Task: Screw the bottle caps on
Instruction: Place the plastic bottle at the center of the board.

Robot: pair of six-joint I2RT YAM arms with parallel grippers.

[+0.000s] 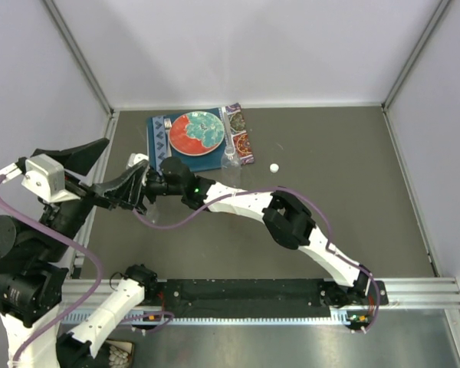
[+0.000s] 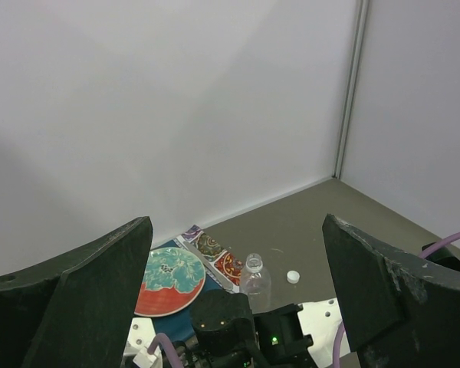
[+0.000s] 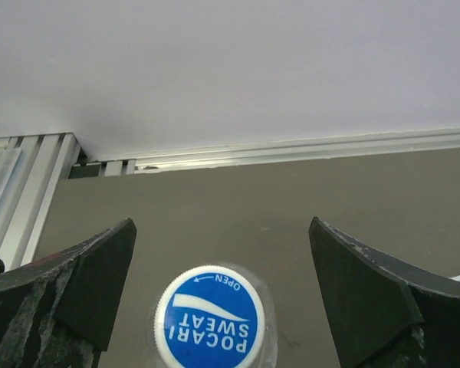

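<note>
A blue cap [image 3: 209,318] sits on top of a clear bottle, the capped bottle [image 3: 266,337]. The blue cap is round, with white words on top and a white bumpy edge. Only the top of this bottle shows. It stands on the left side of the desk [image 1: 330,199], close to the left wall [image 3: 230,69].

The right gripper [image 3: 221,230] is open wide around it. One finger is on each side of the blue cap, and neither finger touches it.

A white cap [image 1: 274,167] lies by itself on the bare desk, to the right of the plate [image 1: 195,132]. It is small, round and plain.

An open bottle [image 2: 254,282] stands up with nothing on its mouth. It is clear. It is just beside the right edge of the blue mat [image 1: 157,142], and the white cap is near it but not touching.

The left gripper [image 2: 238,218] is open wide too. It is up in the air over the left side of the desk, and nothing is between its fingers.

There are two caps to see, one blue and one white. There are two bottles, one with a cap and one without. There is one plate, red and teal, and it lies on the one blue mat at the far side of the desk.
</note>
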